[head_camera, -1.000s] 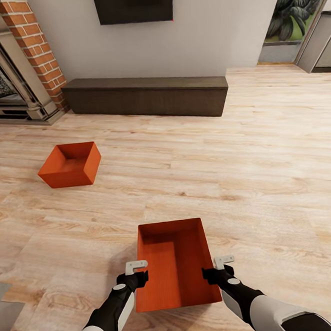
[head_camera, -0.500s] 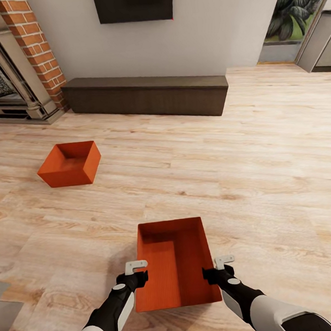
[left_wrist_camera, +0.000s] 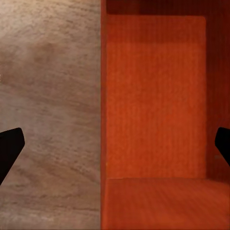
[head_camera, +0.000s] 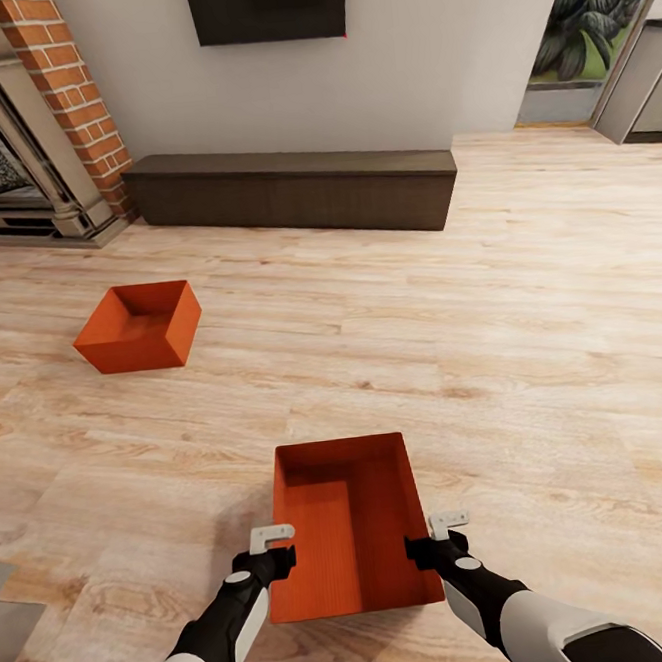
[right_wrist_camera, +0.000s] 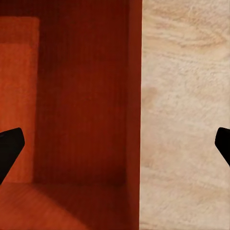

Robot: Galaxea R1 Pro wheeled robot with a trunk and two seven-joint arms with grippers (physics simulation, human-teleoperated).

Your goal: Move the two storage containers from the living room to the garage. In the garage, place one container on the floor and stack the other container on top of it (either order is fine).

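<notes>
Left to right, you are seeing: far storage container (head_camera: 138, 327) lying on the wood plank floor (head_camera: 534, 353) near the brick fireplace (head_camera: 61, 94); left end effector (head_camera: 273, 551), fingers apart, straddling the near storage container's (head_camera: 350, 525) left wall; right end effector (head_camera: 434, 539), fingers apart, straddling its right wall.

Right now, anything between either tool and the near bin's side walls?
No. In the wrist views each open tool straddles a long wall of the near bin: left tool over the left wall, right tool over the right. Nothing sits between fingers and rim.
</notes>
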